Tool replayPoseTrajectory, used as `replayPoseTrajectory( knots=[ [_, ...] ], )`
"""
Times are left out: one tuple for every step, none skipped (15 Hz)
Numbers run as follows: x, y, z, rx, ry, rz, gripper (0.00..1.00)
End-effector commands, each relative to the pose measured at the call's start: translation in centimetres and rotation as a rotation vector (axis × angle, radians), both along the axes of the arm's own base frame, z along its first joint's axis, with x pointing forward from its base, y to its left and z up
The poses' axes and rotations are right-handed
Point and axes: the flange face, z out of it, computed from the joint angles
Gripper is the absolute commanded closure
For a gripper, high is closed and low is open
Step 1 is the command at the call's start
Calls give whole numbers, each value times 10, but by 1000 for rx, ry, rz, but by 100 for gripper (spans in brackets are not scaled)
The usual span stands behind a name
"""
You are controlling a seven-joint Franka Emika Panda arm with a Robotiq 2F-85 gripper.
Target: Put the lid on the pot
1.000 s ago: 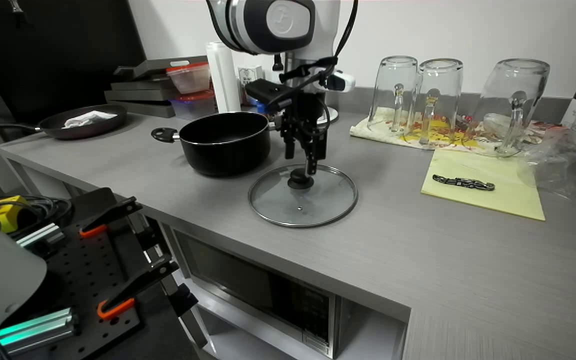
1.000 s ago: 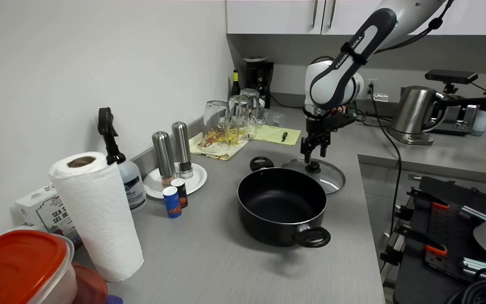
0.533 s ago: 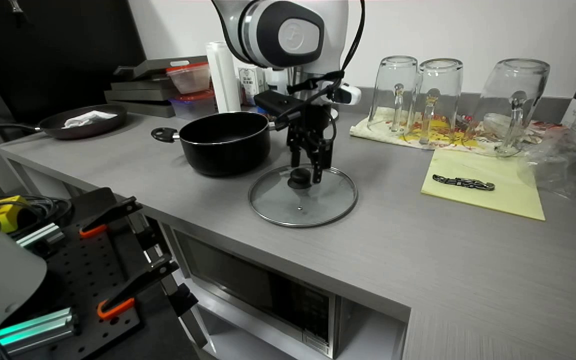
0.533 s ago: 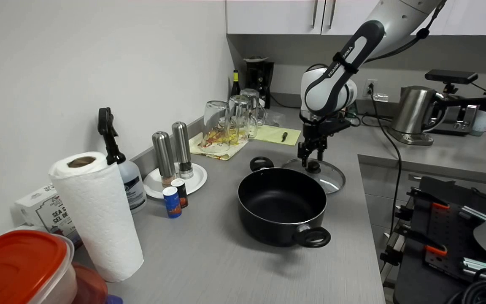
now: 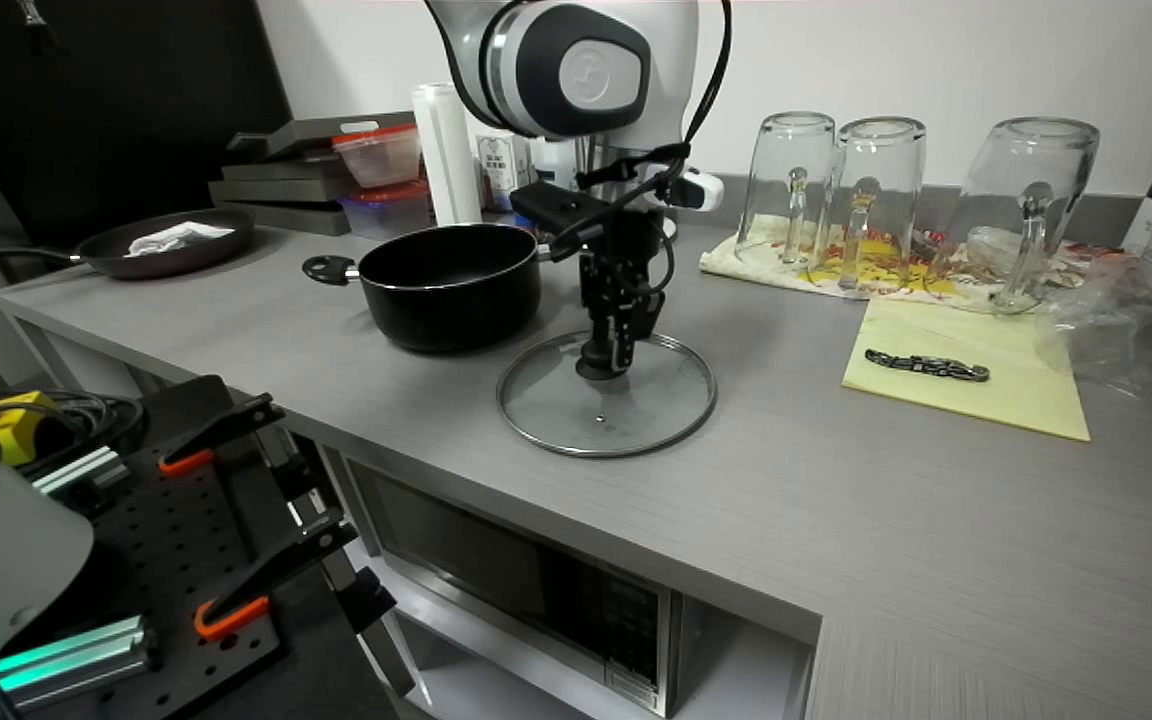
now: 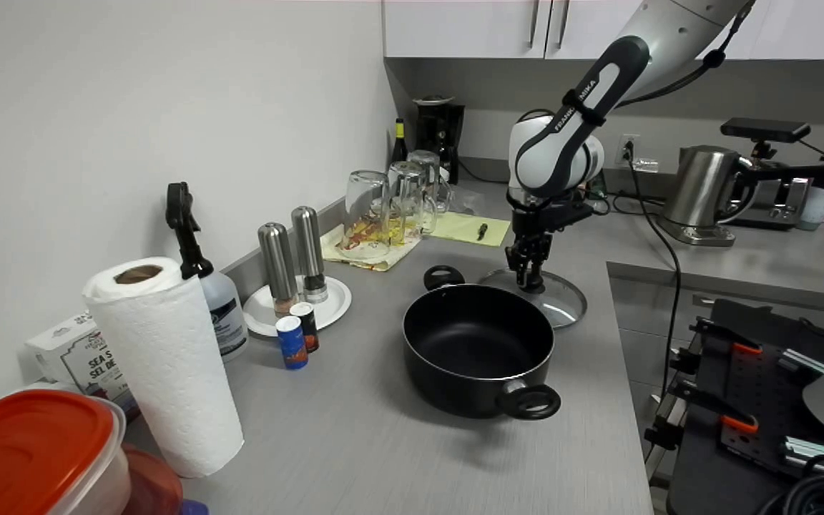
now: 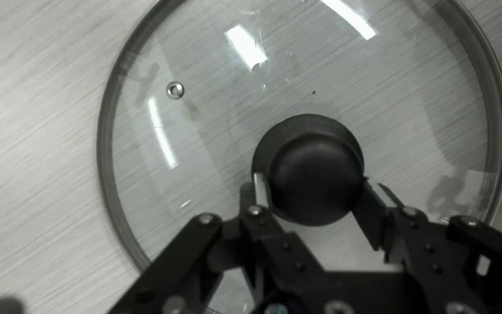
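The round glass lid (image 5: 601,420) with its metal rim lies flat on the grey counter, seen in both exterior views. My gripper (image 7: 314,187) points down over it, its fingers closed on either side of the black centre knob (image 7: 318,170), pads against it in the wrist view. Beside the lid stands the wide black pot (image 5: 451,310), uncovered, its dark inside visible from above in an exterior view (image 6: 469,386). One short handle (image 6: 532,402) of the pot points away from the lid. From that side, the pot's rim hides part of the lid.
Upturned glass mugs (image 5: 866,200) stand on a cloth by the wall, near a yellow cloth (image 5: 966,390). A paper towel roll (image 6: 162,372), two metal mills (image 6: 277,265) and small shakers line the wall side. A frying pan (image 5: 171,255) sits beyond the pot.
The gripper has come down to the knob and its fingers have drawn together on it, having stood apart before. The lid and pot stay essentially where they were.
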Motion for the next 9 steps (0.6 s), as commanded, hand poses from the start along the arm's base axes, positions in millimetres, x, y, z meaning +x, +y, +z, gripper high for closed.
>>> replayPoseTrajectory(
  knots=[
    [0,4,12,7,-5,-19,76],
    [-1,4,14,6,-7,-18,76],
    [-2,6,20,3,-12,-16,76],
    [-4,7,26,2,-14,-13,76],
    [-6,8,37,-8,-21,-11,76],
    [-8,9,47,-15,-25,-11,76],
    [-10,10,59,-24,-34,-12,76],
    [-12,10,73,-35,-46,-17,76],
    [-14,11,88,-46,-56,-18,76]
  ],
)
